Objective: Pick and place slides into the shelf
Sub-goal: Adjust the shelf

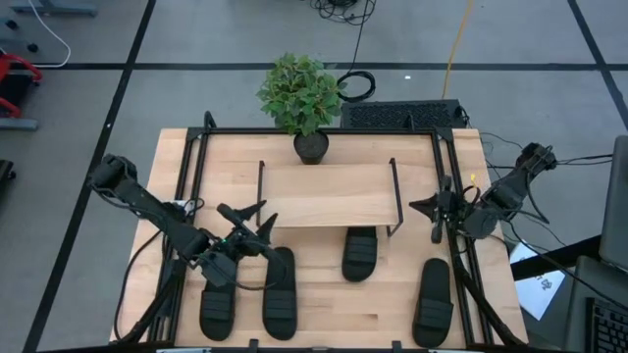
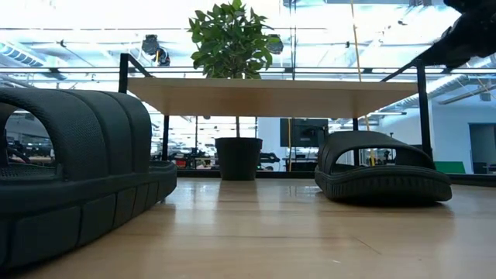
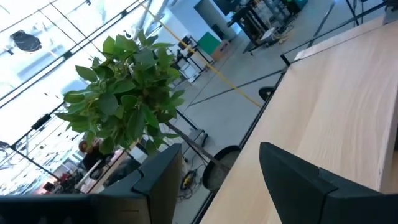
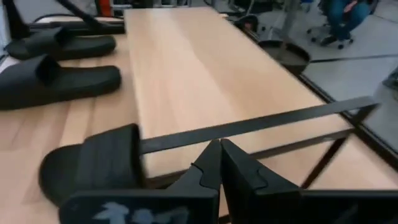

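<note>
nearest slide (image 2: 70,178) lies just beside the open, empty left gripper (image 1: 257,220); right gripper (image 1: 429,208) shut, empty, beside shelf (image 1: 329,193).

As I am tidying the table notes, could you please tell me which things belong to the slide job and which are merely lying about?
Job: four black slides, one partly under the shelf, three in front.
Lying about: potted plant, keyboard.

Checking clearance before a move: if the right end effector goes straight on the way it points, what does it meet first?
Probably the thin black wire end frame of the low light wood shelf; the shut right end effector points at it, though depth is unclear.
</note>
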Robot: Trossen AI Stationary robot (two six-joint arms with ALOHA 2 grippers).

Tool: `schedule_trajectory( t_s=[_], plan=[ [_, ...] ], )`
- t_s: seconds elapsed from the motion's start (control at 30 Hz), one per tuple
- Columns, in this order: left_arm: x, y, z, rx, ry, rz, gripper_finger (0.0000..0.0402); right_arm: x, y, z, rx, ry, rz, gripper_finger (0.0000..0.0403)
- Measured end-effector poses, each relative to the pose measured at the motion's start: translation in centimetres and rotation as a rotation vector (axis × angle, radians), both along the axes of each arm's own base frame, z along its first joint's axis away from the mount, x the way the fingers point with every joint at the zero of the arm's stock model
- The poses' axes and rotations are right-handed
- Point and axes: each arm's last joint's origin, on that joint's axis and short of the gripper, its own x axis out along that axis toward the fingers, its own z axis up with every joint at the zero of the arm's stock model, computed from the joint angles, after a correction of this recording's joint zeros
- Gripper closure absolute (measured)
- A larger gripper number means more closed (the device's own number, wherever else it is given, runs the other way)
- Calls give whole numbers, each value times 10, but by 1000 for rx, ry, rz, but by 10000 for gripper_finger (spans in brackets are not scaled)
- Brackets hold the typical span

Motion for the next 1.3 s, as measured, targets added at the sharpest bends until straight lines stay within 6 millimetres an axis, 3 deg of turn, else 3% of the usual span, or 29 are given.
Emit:
schedule_trajectory(
  t_s=[0.73, 1.3],
  plan=[
    [1, -1, -2, -37, -9, -55, 179, 21, 4, -36, 30, -4, 37, 403],
    [1, -1, -2, -35, -4, -56, 179, 26, 8, -35, 102, -11, 162, 403]
  ],
)
